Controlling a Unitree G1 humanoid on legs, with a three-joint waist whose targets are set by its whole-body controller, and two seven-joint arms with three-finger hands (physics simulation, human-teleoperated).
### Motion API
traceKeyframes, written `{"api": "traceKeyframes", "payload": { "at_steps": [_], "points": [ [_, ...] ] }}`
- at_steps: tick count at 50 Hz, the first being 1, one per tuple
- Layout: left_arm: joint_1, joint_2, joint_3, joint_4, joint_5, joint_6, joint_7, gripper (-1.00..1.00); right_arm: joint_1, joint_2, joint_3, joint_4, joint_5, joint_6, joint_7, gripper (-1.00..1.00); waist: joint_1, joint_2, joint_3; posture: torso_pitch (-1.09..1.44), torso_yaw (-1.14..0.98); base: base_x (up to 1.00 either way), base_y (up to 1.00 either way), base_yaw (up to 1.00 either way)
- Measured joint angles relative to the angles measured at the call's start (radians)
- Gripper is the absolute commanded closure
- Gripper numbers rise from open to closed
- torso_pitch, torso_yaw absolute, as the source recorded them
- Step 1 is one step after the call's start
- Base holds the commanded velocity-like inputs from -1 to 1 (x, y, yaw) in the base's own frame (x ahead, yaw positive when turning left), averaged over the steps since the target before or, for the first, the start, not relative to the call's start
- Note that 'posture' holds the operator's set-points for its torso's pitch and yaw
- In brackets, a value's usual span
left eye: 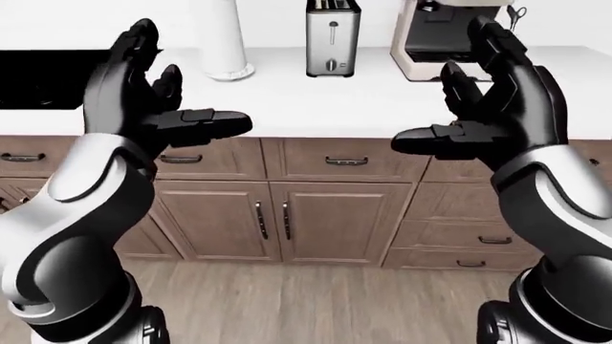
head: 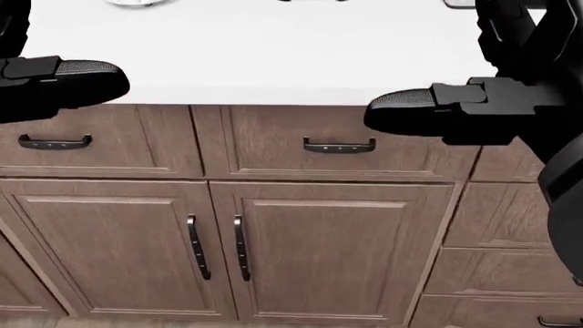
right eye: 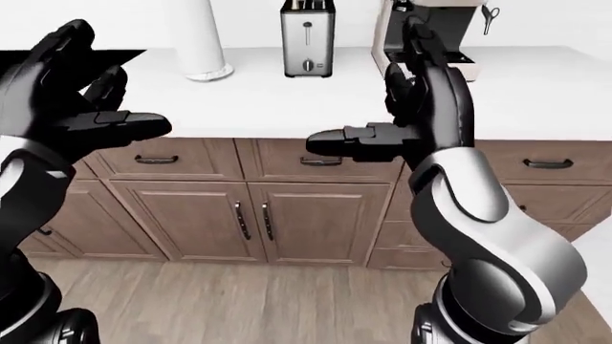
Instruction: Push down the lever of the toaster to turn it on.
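Observation:
A silver toaster (left eye: 333,39) stands upright at the far edge of the white counter (left eye: 316,107), near the top middle of the left-eye view. Its slim lever (left eye: 333,31) sits high in its slot on the side facing me, above a round knob (left eye: 331,64). My left hand (left eye: 177,89) is open and empty, raised at the left, well short of the toaster. My right hand (left eye: 459,93) is open and empty, raised at the right, also short of it. Both thumbs point inward. The head view shows the thumbs and the cabinet fronts.
A beige and black coffee machine (left eye: 435,43) stands right of the toaster, a white cylinder (left eye: 224,43) left of it. A black cooktop (left eye: 38,79) lies at the counter's left. Brown cabinets and drawers (left eye: 306,215) stand below, over a wood floor (left eye: 316,301).

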Motion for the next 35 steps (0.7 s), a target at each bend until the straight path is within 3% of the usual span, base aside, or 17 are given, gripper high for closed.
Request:
{"api": "traceKeyframes", "payload": {
  "at_steps": [2, 5, 7, 13, 16, 17, 19, 22, 26, 29, 32, 35],
  "points": [
    [-0.004, 0.003, 0.003, -0.001, 0.0, -0.003, 0.001, -1.0, -0.002, -0.002, 0.002, 0.004, -0.001, -0.005, 0.002, -1.0, -0.005, 0.04, -0.007, 0.0, 0.0, 0.27, 0.0, 0.0],
    [0.018, 0.004, 0.009, 0.01, 0.009, -0.006, 0.004, -1.0, 0.01, 0.01, 0.019, 0.009, 0.007, 0.005, 0.005, -1.0, 0.016, 0.035, 0.005, 0.0, 0.0, 0.27, 0.0, 0.0],
    [0.02, 0.002, 0.012, 0.017, 0.012, 0.009, 0.011, -1.0, 0.01, 0.009, 0.024, 0.011, 0.016, 0.017, 0.007, -1.0, 0.021, 0.032, -0.002, 0.0, 0.0, 0.27, 0.0, 0.0],
    [0.002, 0.006, 0.013, -0.006, 0.003, 0.005, 0.013, -1.0, -0.002, 0.002, 0.011, -0.007, 0.012, 0.002, 0.005, -1.0, 0.03, -0.029, -0.01, 0.0, 0.0, 0.27, 0.0, 0.0],
    [-0.002, 0.009, 0.013, -0.001, 0.003, -0.002, 0.012, -1.0, -0.005, 0.001, 0.013, -0.006, 0.013, 0.0, 0.004, -1.0, 0.035, -0.08, -0.015, 0.0, 0.0, 0.27, 0.0, 0.0],
    [0.003, 0.0, 0.008, -0.002, 0.004, -0.003, 0.012, -1.0, 0.002, -0.001, 0.008, -0.002, 0.012, 0.0, 0.004, -1.0, 0.026, -0.068, -0.008, 0.0, 0.0, 0.27, 0.0, 0.0],
    [0.012, -0.007, -0.011, 0.005, -0.003, 0.005, 0.009, -1.0, 0.015, -0.001, 0.001, 0.01, 0.006, 0.01, -0.002, -1.0, 0.014, -0.074, 0.006, 0.0, 0.0, 0.27, 0.0, 0.0],
    [0.01, -0.004, -0.016, 0.013, -0.011, 0.015, 0.002, -1.0, 0.008, -0.001, 0.003, 0.015, -0.002, 0.015, -0.006, -1.0, 0.009, -0.067, -0.006, 0.0, 0.0, 0.19, 0.0, 0.0],
    [0.004, 0.002, -0.001, 0.001, -0.004, -0.003, 0.002, -1.0, 0.001, -0.001, 0.003, 0.0, 0.002, 0.004, -0.003, -1.0, 0.005, -0.02, -0.006, 0.0, 0.0, 0.17, 0.0, 0.0],
    [-0.001, 0.002, 0.001, -0.003, -0.003, -0.005, 0.006, -1.0, -0.001, -0.001, 0.002, 0.003, 0.002, 0.006, -0.004, -1.0, -0.001, 0.033, -0.011, 0.0, 0.0, 0.15, 0.02, 0.0],
    [0.016, 0.003, 0.01, 0.01, 0.002, -0.001, 0.011, -1.0, 0.011, 0.012, 0.024, 0.013, 0.006, 0.012, 0.001, -1.0, 0.019, 0.02, 0.002, 0.0, 0.0, 0.16, 0.13, 0.0],
    [0.015, 0.005, 0.014, 0.021, 0.006, 0.017, 0.021, -1.0, 0.008, 0.01, 0.031, 0.011, 0.015, 0.023, 0.008, -1.0, 0.025, 0.001, -0.007, 0.0, 0.0, 0.15, 0.3, 0.0]
  ]
}}
